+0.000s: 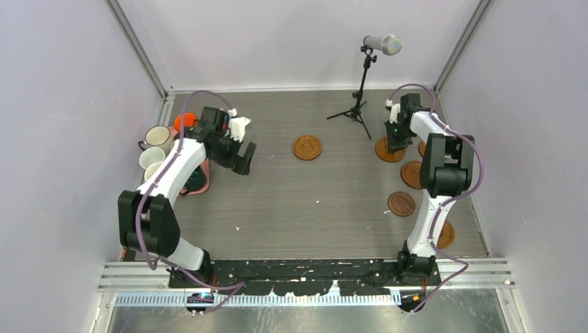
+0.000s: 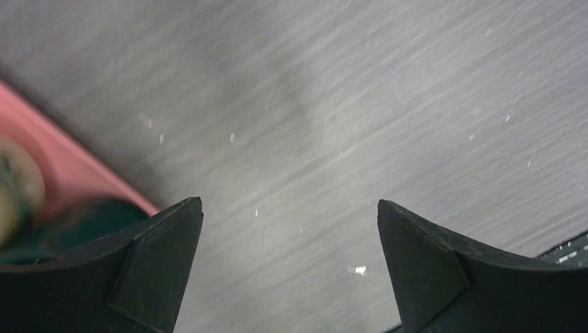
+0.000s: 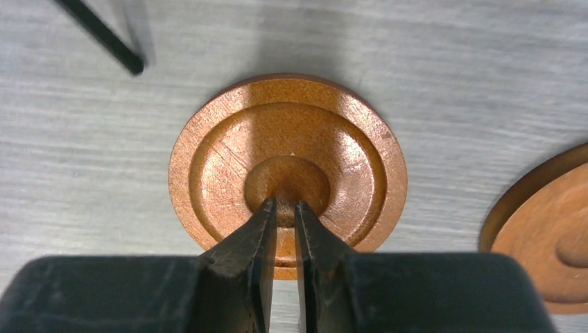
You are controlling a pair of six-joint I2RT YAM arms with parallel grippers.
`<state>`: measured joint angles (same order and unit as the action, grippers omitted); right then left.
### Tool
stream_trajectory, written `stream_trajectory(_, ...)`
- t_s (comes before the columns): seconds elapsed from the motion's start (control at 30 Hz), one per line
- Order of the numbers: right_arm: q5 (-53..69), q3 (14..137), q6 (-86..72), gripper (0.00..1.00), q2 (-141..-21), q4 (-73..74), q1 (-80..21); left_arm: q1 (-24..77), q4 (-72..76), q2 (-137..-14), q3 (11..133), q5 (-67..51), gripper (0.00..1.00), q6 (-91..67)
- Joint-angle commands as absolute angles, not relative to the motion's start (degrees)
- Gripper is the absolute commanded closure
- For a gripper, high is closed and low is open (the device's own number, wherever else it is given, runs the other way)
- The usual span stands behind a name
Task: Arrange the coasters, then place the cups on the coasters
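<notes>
Several brown coasters lie on the right half of the table: one (image 1: 307, 147) mid-table, one (image 1: 388, 151) under my right gripper (image 1: 395, 141), others (image 1: 412, 174) (image 1: 401, 204) nearer the front. In the right wrist view my right gripper (image 3: 286, 202) is shut, its tips over the centre of a flat coaster (image 3: 222, 159), nothing clamped. Cups stand at the far left: cream (image 1: 158, 137), orange (image 1: 184, 121), white (image 1: 151, 158), dark green (image 1: 195, 180). My left gripper (image 1: 243, 158) (image 2: 290, 202) hangs open over bare table beside the green cup (image 2: 69, 222).
A microphone stand (image 1: 359, 104) rises behind the coasters; one leg (image 3: 104, 38) lies near the coaster under my right gripper. A pink tray (image 2: 62, 163) sits under the left arm. Another coaster (image 3: 548, 236) lies just right of the right gripper. Walls enclose three sides.
</notes>
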<state>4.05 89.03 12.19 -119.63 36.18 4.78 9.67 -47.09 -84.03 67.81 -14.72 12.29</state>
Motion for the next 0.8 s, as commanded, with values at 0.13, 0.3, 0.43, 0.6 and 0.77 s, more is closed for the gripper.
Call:
stream_trajectory(0.13,9.5,80.4,13.9,0.79,-113.1,40.4,0.8,21.0,-37.6,-100.3,83.6,-10.5,0.08,9.4)
stream_trajectory(0.3,9.5,79.6,12.6,0.79,-112.6,39.5,-5.0,23.6,-37.4,-112.7,95.8,-9.9,0.1,5.2)
stream_trajectory(0.43,8.8,81.2,10.8,0.79,-113.8,38.8,-9.0,25.3,-36.4,-119.7,103.3,-8.7,0.09,2.8)
stream_trajectory(0.6,7.7,84.2,8.8,0.79,-116.5,37.9,-12.8,26.4,-37.0,-127.5,110.8,-8.1,0.13,0.3)
stream_trajectory(0.77,4.6,88.2,6.7,0.79,-119.8,36.7,-15.1,28.2,-37.6,-133.5,117.3,-7.9,0.14,-1.2)
